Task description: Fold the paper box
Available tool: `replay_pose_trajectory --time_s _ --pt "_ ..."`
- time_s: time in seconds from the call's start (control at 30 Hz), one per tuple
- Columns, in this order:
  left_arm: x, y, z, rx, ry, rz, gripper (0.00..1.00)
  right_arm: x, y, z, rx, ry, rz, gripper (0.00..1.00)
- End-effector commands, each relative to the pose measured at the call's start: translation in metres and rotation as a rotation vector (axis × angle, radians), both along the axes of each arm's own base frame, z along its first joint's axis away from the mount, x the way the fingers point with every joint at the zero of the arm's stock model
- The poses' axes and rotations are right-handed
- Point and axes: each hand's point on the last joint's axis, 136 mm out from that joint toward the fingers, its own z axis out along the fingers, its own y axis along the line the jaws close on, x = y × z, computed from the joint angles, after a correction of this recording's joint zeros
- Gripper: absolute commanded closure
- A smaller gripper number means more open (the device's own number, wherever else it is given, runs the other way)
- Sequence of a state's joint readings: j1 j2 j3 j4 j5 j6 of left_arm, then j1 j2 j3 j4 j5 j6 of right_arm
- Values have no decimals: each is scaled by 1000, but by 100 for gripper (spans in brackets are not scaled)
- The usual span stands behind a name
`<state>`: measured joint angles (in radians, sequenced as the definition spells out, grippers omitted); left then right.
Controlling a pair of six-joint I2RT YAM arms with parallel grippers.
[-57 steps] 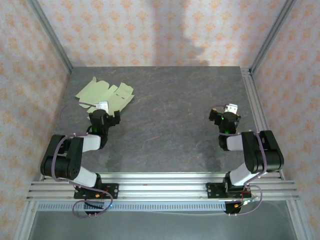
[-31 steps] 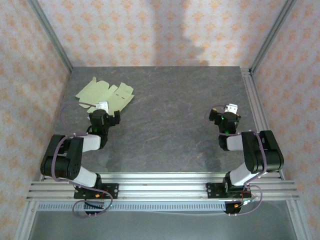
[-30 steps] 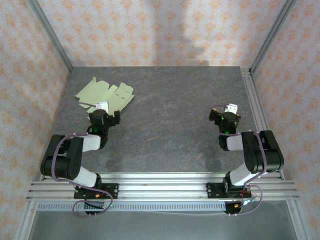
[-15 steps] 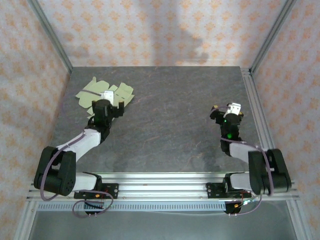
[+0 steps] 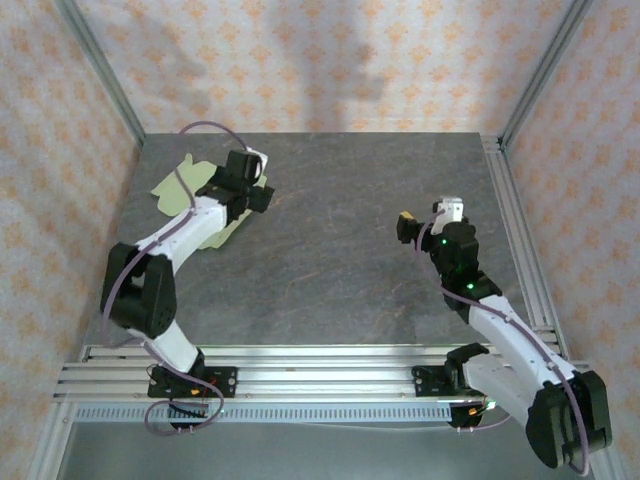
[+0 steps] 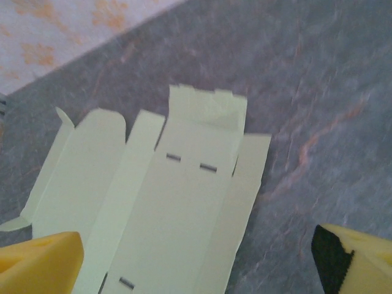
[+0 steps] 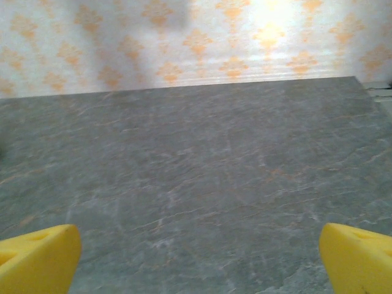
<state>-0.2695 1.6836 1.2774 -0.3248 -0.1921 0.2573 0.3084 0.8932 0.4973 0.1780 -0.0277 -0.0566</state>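
Observation:
The paper box (image 6: 177, 208) is a flat pale yellow-green die-cut sheet with flaps, tabs and small slots, lying at the table's far left (image 5: 172, 188). My left gripper (image 5: 248, 185) hangs over the sheet's right part, and the arm hides its middle from the top camera. In the left wrist view the left gripper (image 6: 196, 264) is open, its yellow fingertips (image 6: 38, 263) spread wide to either side of the sheet below. My right gripper (image 5: 420, 226) is open over bare table at the right, apart from the sheet; the right wrist view shows its fingertips (image 7: 37, 257) with nothing between them.
The grey stone-patterned table (image 5: 340, 200) is walled by patterned panels with metal frame posts (image 5: 100, 70) at the back corners. A metal rail (image 5: 510, 200) runs along the right edge. Both arm bases sit on the rails at the near edge.
Both arms have unfolded and raised their grippers. The left gripper has moved forward over the sheet. The right gripper has moved up and slightly left. The sheet has not moved.

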Motion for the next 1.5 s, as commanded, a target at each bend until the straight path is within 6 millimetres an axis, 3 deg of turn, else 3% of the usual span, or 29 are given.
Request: replay_pose_trajectory --time_s 0.0,0.47,0.7,0.8,1.03,1.47 --pt "-24 12 -17 205 228 -29 6 -13 13 -9 3 85 58 1" --pt "-27 25 -73 445 448 -42 25 -13 22 -32 47 128 79 1" --pt "-28 28 -98 472 509 -31 33 -15 12 -41 10 139 35 1" --pt "-26 31 -101 499 520 -17 39 -16 11 -43 10 142 35 1" --pt "-21 30 -109 499 533 -2 65 -20 7 -50 9 156 20 1" --pt "-21 30 -117 489 538 13 74 -23 5 -46 20 150 7 1"
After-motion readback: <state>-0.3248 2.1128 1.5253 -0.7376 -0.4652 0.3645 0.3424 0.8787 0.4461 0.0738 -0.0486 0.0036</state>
